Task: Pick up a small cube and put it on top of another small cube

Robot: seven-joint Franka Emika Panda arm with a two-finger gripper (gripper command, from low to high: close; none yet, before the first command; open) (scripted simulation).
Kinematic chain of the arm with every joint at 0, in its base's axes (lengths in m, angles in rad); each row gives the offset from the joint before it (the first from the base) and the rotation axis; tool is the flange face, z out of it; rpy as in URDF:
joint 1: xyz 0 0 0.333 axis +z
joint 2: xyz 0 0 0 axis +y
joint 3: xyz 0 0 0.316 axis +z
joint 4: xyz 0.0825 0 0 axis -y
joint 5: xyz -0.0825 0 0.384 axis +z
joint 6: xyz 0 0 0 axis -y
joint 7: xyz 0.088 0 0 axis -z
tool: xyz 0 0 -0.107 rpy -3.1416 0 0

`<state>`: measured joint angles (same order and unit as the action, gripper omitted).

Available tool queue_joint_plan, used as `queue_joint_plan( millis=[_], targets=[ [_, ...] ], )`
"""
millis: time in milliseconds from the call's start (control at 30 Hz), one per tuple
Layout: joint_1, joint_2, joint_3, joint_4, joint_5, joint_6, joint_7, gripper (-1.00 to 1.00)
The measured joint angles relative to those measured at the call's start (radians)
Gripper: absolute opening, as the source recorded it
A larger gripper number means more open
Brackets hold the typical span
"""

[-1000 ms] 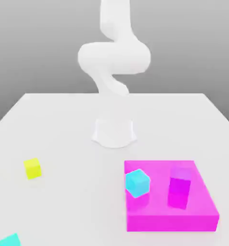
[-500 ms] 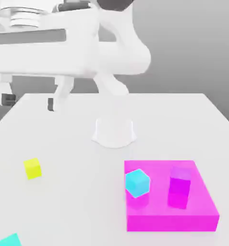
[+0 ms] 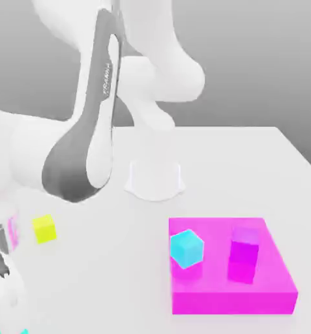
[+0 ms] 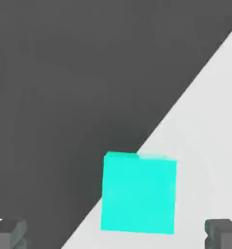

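The small cube (image 4: pixel 138 193), plain turquoise, lies right at the table's edge, with dark floor beyond it. My gripper (image 4: pixel 116 234) hangs over it, open. One dark fingertip (image 4: pixel 8 233) stands far to one side of the cube and the other fingertip (image 4: pixel 223 233) far to the other, neither touching it. In the exterior view my arm (image 3: pixel 86 150) reaches down to the lower left corner. The other small cube (image 3: pixel 44 228), bright yellow, sits on the white table at the exterior view's left, close beside the arm's wrist.
A flat magenta slab (image 3: pixel 229 293) lies at the exterior view's lower right. It carries a sky-cyan cube (image 3: pixel 186 248) and a magenta cube (image 3: pixel 244 254). The robot's white base (image 3: pixel 155 179) stands mid-table. The table's edge runs close by the turquoise cube.
The arm has swung from the back, across the upper left, down to the exterior view's lower left corner. It now covers the spot where a turquoise corner showed. Its fingers stay apart.
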<state>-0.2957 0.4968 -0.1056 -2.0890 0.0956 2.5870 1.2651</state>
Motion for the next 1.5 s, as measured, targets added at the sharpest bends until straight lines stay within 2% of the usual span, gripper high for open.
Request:
queue_joint_plan(
  millis=[67,100,300,467,933,1167,1500],
  targets=[
    [-0.009,0.072,0.01,0.015,0.012,0.053,-0.005,0.0],
    [-0.012,0.097,0.013,0.02,0.016,0.071,-0.008,-1.0],
    [-0.014,0.109,0.015,0.023,0.019,0.082,-0.01,-1.0],
    [-0.002,-0.024,-0.006,-0.011,-0.004,-0.018,0.001,-1.0],
    [-0.175,-0.468,-0.18,-0.502,-0.198,0.038,-0.246,-1.0],
    [-0.25,-0.684,-0.258,-0.752,-0.255,0.075,-0.402,-1.0],
    [-0.13,-0.541,-0.314,-0.772,0.057,0.195,-0.647,-1.0]
  ],
)
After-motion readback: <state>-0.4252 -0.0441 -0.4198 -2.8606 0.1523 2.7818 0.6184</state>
